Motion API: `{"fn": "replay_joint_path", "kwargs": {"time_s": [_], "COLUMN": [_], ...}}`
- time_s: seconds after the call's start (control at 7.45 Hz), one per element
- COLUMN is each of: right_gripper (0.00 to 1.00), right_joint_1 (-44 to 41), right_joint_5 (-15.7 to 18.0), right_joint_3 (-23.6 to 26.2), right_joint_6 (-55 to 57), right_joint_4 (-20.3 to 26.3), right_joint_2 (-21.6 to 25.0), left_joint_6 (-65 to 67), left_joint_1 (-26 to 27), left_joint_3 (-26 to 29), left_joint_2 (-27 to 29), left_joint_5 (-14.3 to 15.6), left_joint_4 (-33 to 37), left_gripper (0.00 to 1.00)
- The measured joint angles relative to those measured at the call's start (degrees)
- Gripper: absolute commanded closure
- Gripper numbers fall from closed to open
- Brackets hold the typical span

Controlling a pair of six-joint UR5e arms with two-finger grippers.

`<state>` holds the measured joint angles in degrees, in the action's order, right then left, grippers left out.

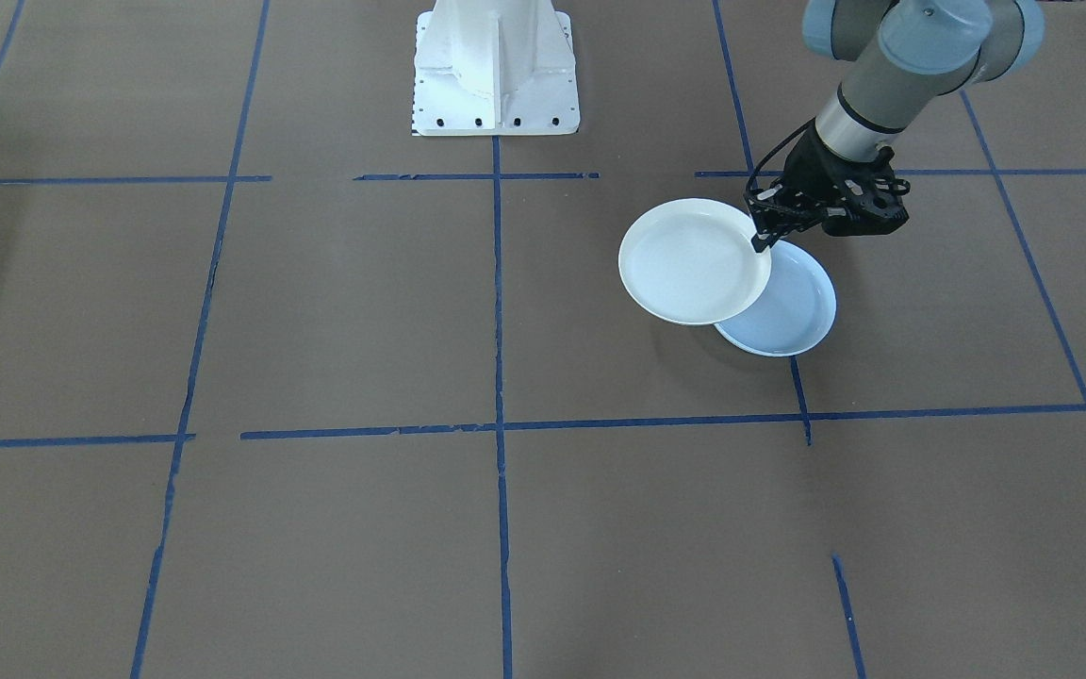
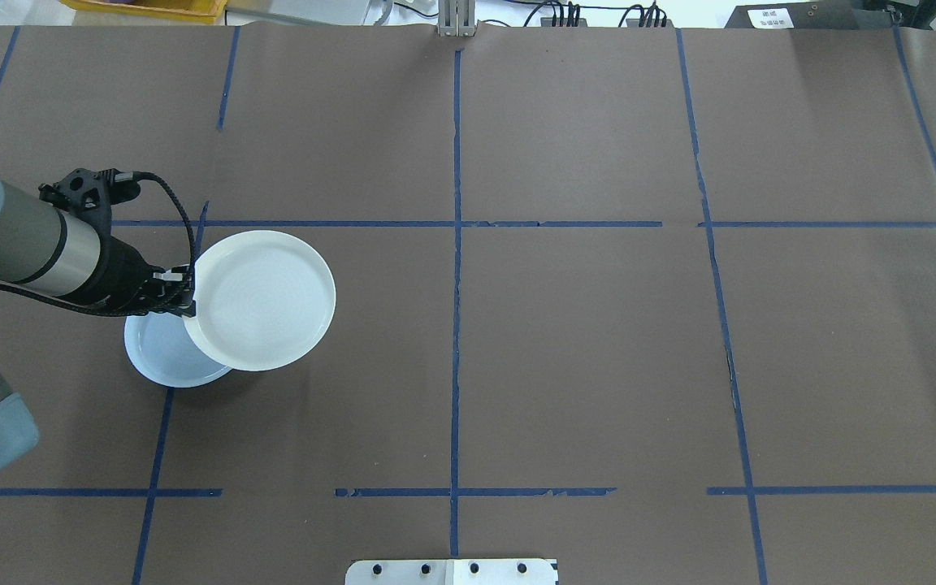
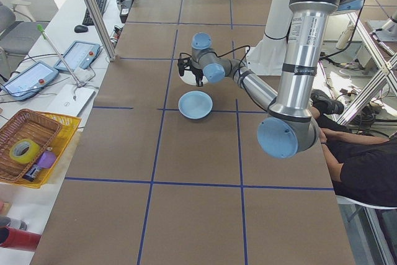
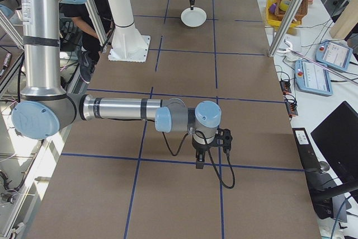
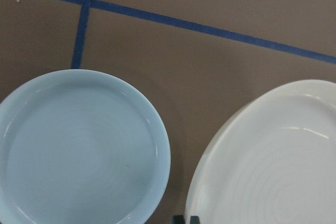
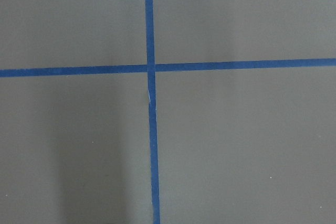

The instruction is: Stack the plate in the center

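Left gripper (image 2: 188,306) is clamped on the rim of the ringed white plate (image 2: 262,300), holding it lifted off the table (image 2: 582,357). That plate hangs over the near-left part of the table, partly overlapping the pale bluish plate (image 2: 161,354) from above; the wrist view shows faint concentric rings on its face (image 5: 273,166). The bluish plate lies flat on the brown paper close to the left edge, on a blue tape line (image 2: 156,455), smooth face, low rim, and its far-right portion is covered by the held plate in the overhead view. The front view shows the same pair: white plate (image 1: 692,261) above, bluish plate (image 1: 783,311) under and beside it.

Right gripper (image 4: 199,163) hangs over a tape crossing near the table's right end, well apart from both plates; cannot tell whether its fingers are apart or together.
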<state>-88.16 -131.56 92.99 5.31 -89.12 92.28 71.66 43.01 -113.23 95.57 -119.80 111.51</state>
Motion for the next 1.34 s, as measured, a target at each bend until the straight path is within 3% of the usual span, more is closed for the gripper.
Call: {"fn": "replay_joint_path", "kwargs": {"time_s": [0.54,0.94,1.07,1.21,1.34], "right_gripper": [0.0,0.0,0.0,0.0,0.0], "right_joint_1": [0.0,0.0,0.0,0.0,0.0], "right_joint_5": [0.0,0.1,0.1,0.0,0.0], "right_joint_3": [0.0,0.0,0.0,0.0,0.0], "right_joint_6": [0.0,0.0,0.0,0.0,0.0], "right_joint_4": [0.0,0.0,0.0,0.0,0.0], "right_joint_2": [0.0,0.0,0.0,0.0,0.0], "left_joint_6": [-3.8,-6.5,-7.1,-8.0,-9.4], "left_joint_1": [2.9,4.6,4.9,5.1,5.2], "left_joint_3": [7.3,8.3,8.4,8.4,8.5], "left_joint_2": [-5.3,-6.8,-7.1,-7.3,-7.3], "left_joint_5": [-0.1,-1.3,-1.8,-2.0,-2.1], "left_joint_4": [12.0,13.6,13.8,13.8,13.8], "left_gripper": [1.0,1.0,0.58,0.01,0.0]}}
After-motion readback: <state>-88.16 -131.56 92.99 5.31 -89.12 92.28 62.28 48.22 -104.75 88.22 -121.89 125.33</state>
